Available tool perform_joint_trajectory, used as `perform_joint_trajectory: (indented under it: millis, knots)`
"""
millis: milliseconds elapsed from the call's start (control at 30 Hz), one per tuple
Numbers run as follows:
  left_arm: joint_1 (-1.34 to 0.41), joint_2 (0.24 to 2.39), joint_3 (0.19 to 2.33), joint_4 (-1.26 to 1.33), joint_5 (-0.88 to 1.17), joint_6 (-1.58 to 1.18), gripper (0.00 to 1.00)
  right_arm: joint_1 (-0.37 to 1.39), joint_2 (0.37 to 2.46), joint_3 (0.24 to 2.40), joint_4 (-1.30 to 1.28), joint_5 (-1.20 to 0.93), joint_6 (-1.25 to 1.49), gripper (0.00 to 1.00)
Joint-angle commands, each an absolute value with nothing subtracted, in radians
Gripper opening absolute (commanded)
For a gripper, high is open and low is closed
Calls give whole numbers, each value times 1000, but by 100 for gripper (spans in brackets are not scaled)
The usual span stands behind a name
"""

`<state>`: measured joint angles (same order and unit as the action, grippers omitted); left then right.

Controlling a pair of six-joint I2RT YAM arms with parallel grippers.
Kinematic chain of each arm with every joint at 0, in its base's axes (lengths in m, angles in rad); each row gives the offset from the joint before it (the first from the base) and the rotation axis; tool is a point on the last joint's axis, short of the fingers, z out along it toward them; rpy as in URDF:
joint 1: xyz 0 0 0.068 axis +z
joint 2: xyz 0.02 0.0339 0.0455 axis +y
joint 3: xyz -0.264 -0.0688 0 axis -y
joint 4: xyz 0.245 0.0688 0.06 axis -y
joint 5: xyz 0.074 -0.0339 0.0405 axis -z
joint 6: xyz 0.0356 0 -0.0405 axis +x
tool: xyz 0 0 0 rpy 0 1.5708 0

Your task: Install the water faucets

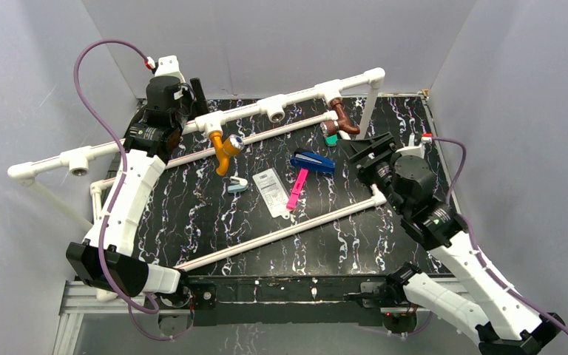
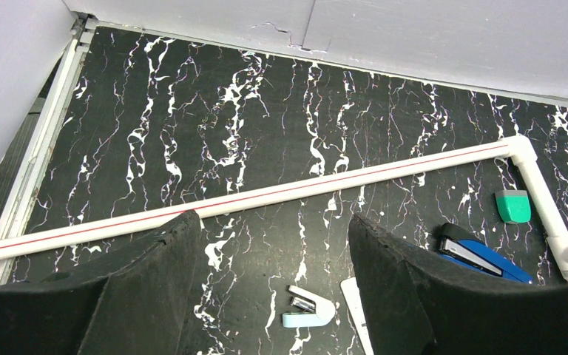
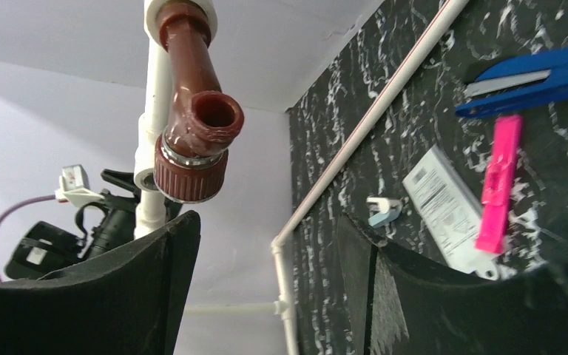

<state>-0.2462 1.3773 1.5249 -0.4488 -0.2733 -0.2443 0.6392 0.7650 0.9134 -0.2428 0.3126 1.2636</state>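
Note:
The orange water faucet [image 1: 224,150] with a silvery knob hangs from a tee on the raised white pipe [image 1: 296,96]. The dark brown water faucet [image 1: 341,118] hangs from another tee further right. In the right wrist view, the brown faucet [image 3: 194,111] sits just above my left fingertip, spout mouth facing the camera. My right gripper [image 1: 361,144] [image 3: 266,222] is open just below this faucet, holding nothing. My left gripper [image 1: 192,100] [image 2: 274,222] is open and empty behind the pipe near the orange faucet, looking down at the table.
On the black marbled table [image 1: 214,214] lie a blue stapler [image 1: 312,161], a pink clip [image 1: 296,188], a white label card [image 1: 270,188], a small white-blue stapler [image 1: 237,185] and a green block [image 1: 330,138]. Low white pipes [image 1: 281,233] cross the table. Open tees [image 1: 275,109] sit on the raised pipe.

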Motion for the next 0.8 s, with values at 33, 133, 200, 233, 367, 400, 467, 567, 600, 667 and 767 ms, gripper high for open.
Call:
perform_joint_trajectory:
  millis: [33, 133, 200, 233, 367, 400, 467, 567, 600, 667, 767]
  knots:
    - [-270, 1414, 1477, -640, -232, -239, 71, 641, 728, 1016, -296, 382, 873, 74]
    - [-270, 1413, 1476, -640, -232, -239, 71, 641, 723, 1057, -286, 389, 620, 74]
    - [-270, 1412, 1473, -640, -232, -239, 71, 641, 722, 1078, -278, 396, 447, 73]
    - [-271, 1411, 1474, -640, -232, -239, 71, 641, 723, 1086, -273, 398, 363, 74]
    - [-270, 1413, 1476, -641, -230, -239, 71, 641, 727, 1103, -230, 335, 21, 72]
    - [-270, 1414, 1475, -642, -230, -239, 71, 641, 732, 1110, -227, 314, -68, 72]
    - [-271, 1414, 1477, -642, -229, -239, 71, 641, 744, 1123, -230, 277, -232, 74]
    - [-271, 1414, 1479, -643, -228, -239, 71, 641, 769, 1141, -253, 199, -445, 79]
    - [-270, 1414, 1479, -643, -229, -239, 71, 642, 776, 1146, -264, 170, -507, 80]
    - [-270, 1412, 1476, -644, -230, -239, 71, 641, 786, 1149, -271, 124, -642, 82]
    - [-272, 1410, 1469, -643, -231, -238, 71, 641, 792, 1137, -224, 92, -773, 87]
